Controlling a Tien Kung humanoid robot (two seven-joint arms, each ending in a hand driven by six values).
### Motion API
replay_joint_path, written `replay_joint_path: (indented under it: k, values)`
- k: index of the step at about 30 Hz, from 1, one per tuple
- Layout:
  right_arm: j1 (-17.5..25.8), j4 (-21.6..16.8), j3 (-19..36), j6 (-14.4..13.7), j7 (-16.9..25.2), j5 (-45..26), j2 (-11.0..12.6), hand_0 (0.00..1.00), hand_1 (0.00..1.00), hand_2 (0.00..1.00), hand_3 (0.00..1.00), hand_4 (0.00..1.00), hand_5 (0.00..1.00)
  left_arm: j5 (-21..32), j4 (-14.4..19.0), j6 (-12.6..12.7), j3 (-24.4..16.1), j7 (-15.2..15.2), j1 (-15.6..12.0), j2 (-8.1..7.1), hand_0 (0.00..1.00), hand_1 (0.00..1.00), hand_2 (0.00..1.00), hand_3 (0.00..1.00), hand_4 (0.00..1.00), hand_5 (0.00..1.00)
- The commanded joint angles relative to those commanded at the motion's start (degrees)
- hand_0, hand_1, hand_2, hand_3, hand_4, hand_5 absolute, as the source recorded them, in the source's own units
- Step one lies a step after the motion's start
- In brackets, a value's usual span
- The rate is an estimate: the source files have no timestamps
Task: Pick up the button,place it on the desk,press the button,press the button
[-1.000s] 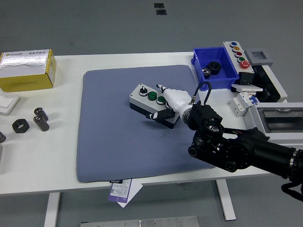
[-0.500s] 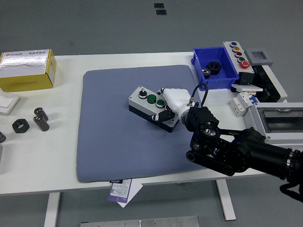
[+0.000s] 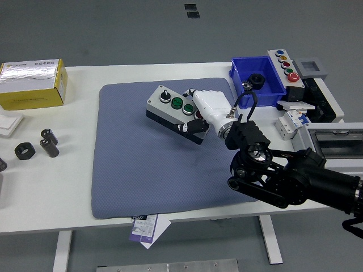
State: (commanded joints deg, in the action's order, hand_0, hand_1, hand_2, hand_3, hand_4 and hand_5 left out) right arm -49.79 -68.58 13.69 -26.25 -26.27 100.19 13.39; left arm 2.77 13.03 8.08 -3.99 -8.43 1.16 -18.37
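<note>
The button box (image 3: 170, 109) is a grey box with a black base, a knob, two green buttons and a red one on top. It hangs tilted over the blue-grey mat (image 3: 136, 170). My right hand (image 3: 199, 113), white with a black arm behind it, is shut on the box's right end and holds it off the mat. The left arm is out of view.
A blue bin (image 3: 256, 81) with black parts, a second button box (image 3: 285, 65) and grey electrical boxes (image 3: 332, 141) stand at the right. A yellow box (image 3: 32, 84) and black nuts (image 3: 25, 151) lie at the left. A paper tag (image 3: 146, 228) hangs off the front edge.
My right hand has lifted the button box and carried it up and to the left over the mat. The box is tilted more than before.
</note>
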Motion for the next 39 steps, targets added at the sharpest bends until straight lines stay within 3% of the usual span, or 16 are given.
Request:
replay_joint_path:
  k: [3, 6, 12, 20, 21, 26, 27, 32, 33, 38, 39]
  values:
    - [-0.92, -3.64, -1.71, -0.01, 3.17, -0.62, 2.76, 0.181, 0.347, 0.372, 0.442, 0.480, 0.002, -0.05, -0.02, 0.02, -0.08, -0.01, -0.03, -0.04, 0.627, 0.515, 0.490, 0.613, 0.713, 0.166]
    - [-2.10, -7.87, -4.61, 2.62, 6.28, 0.14, 5.84, 0.181, 0.347, 0.372, 0.442, 0.480, 0.002, 0.04, -0.05, 0.02, 0.01, -0.03, -0.12, -0.10, 0.627, 0.515, 0.490, 0.613, 0.713, 0.166]
    - [-3.25, -14.77, -8.09, 7.50, 10.57, 1.82, 8.09, 0.176, 0.352, 0.372, 0.443, 0.481, 0.002, -0.05, -0.06, 0.01, 0.05, -0.03, -0.03, -0.08, 0.627, 0.514, 0.490, 0.613, 0.712, 0.167]
    - [-3.18, -14.88, -10.11, 9.76, 12.11, 1.76, 7.96, 0.181, 0.360, 0.379, 0.455, 0.496, 0.002, 0.07, -0.10, -0.02, 0.33, -0.03, 0.12, -0.11, 0.627, 0.515, 0.490, 0.613, 0.712, 0.168]
    - [-3.07, -14.72, -10.06, 9.86, 12.11, 1.68, 7.95, 0.269, 0.415, 0.415, 0.513, 0.557, 0.002, 0.09, -0.10, -0.03, 0.37, -0.04, 0.11, -0.09, 0.627, 0.515, 0.490, 0.613, 0.713, 0.171]
    - [-2.59, -13.71, -10.03, 10.79, 11.97, 0.82, 7.93, 0.269, 0.415, 0.415, 0.513, 0.557, 0.002, 0.04, -0.12, -0.03, 0.38, -0.03, 0.15, -0.08, 0.627, 0.515, 0.490, 0.613, 0.713, 0.171]
    - [-2.50, -13.46, -9.99, 10.94, 11.99, 0.57, 7.94, 0.547, 0.618, 0.598, 0.644, 0.555, 0.002, 0.04, -0.12, -0.03, 0.38, -0.03, 0.15, -0.08, 0.628, 0.517, 0.489, 0.613, 0.713, 0.172]
    - [-2.15, -12.84, -9.58, 11.59, 11.95, -0.45, 8.01, 0.547, 0.618, 0.598, 0.644, 0.555, 0.002, 0.15, -0.14, -0.03, 0.52, -0.04, 0.16, -0.10, 0.628, 0.517, 0.489, 0.613, 0.713, 0.172]
    - [-2.09, -12.75, -9.45, 11.84, 11.92, -0.77, 8.06, 0.653, 0.676, 0.676, 0.677, 0.490, 0.002, 0.15, -0.14, -0.02, 0.52, -0.04, 0.16, -0.10, 0.627, 0.516, 0.490, 0.613, 0.713, 0.172]
    - [-1.89, -12.16, -8.73, 12.86, 12.37, -3.48, 8.33, 0.653, 0.676, 0.676, 0.677, 0.490, 0.002, 0.18, -0.15, -0.01, 0.63, -0.04, 0.22, -0.15, 0.627, 0.516, 0.490, 0.613, 0.713, 0.172]
    - [-1.86, -12.06, -8.58, 13.10, 12.50, -4.08, 8.39, 0.836, 0.780, 0.795, 0.764, 0.593, 0.022, 0.20, -0.15, -0.01, 0.68, -0.04, 0.23, -0.16, 0.627, 0.515, 0.490, 0.613, 0.713, 0.172]
